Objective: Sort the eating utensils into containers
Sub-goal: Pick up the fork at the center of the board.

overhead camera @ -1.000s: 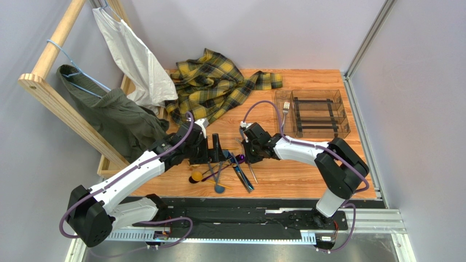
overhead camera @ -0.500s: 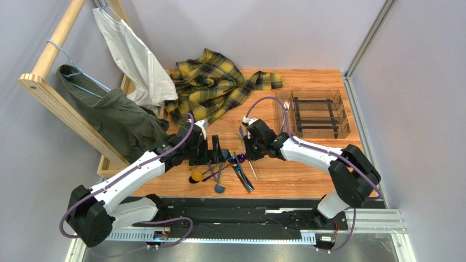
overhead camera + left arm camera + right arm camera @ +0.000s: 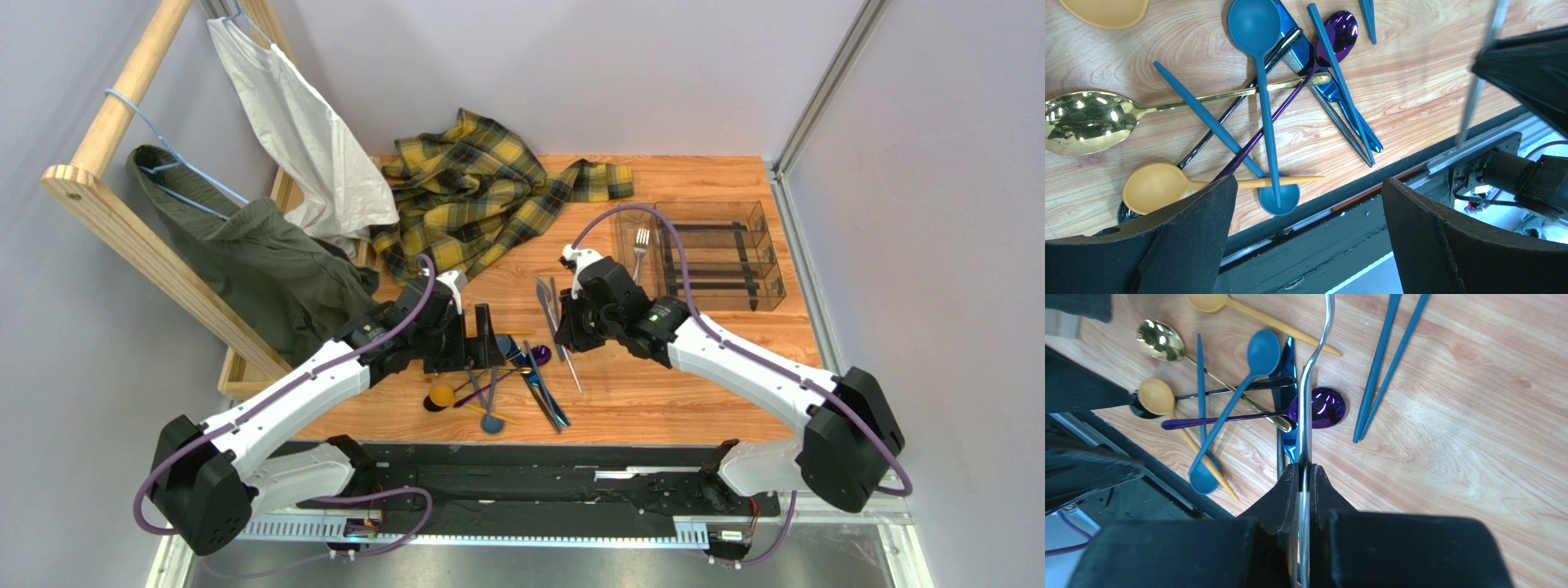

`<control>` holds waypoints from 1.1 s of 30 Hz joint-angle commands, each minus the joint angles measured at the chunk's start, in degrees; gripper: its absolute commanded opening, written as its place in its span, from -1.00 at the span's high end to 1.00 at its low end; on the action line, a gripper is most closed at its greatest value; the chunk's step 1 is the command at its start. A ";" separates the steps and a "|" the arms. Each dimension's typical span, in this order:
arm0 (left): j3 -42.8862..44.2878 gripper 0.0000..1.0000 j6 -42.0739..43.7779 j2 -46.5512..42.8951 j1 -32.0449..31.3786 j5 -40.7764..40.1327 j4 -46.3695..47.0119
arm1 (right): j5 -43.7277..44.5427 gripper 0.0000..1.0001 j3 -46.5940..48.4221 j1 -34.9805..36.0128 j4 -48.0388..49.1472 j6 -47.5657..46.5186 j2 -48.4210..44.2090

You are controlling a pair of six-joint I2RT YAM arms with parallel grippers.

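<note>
My right gripper (image 3: 567, 328) is shut on a slim silver utensil (image 3: 573, 375) and holds it above the wood table, just right of the pile. In the right wrist view the gripper (image 3: 1304, 473) pinches the silver handle (image 3: 1316, 364) mid-length. The pile (image 3: 491, 380) holds teal spoons (image 3: 1261, 73), a gold spoon (image 3: 1088, 119), yellow spoons (image 3: 1158, 187), a purple spoon (image 3: 1324, 407), a blue knife (image 3: 1339, 104) and teal sticks (image 3: 1381, 370). My left gripper (image 3: 486, 333) is open and empty over the pile; it also shows in the left wrist view (image 3: 1309, 239). The clear tray (image 3: 763, 263) stands at the far right with a silver fork (image 3: 639, 240) in its left compartment.
A yellow plaid shirt (image 3: 478, 190) lies at the back of the table. A wooden rack (image 3: 117, 208) with a white cloth (image 3: 301, 135) and a green garment (image 3: 252, 263) stands at the left. The table's near edge and black rail (image 3: 552, 459) run just below the pile.
My right gripper has lifted the silver utensil almost straight up beside the pile. The left arm has not moved.
</note>
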 commanded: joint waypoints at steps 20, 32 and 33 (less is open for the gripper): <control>1.14 -0.93 1.41 0.67 0.20 1.16 1.75 | 17.22 1.00 2.91 -3.18 -7.22 1.03 -21.23; 1.15 -0.93 1.93 0.93 0.12 1.42 1.40 | 13.62 1.00 8.53 -10.29 -5.55 -0.90 -12.09; 1.15 -0.93 1.94 1.11 0.20 1.33 1.49 | 13.18 1.00 8.45 -11.08 -5.20 -0.90 -11.65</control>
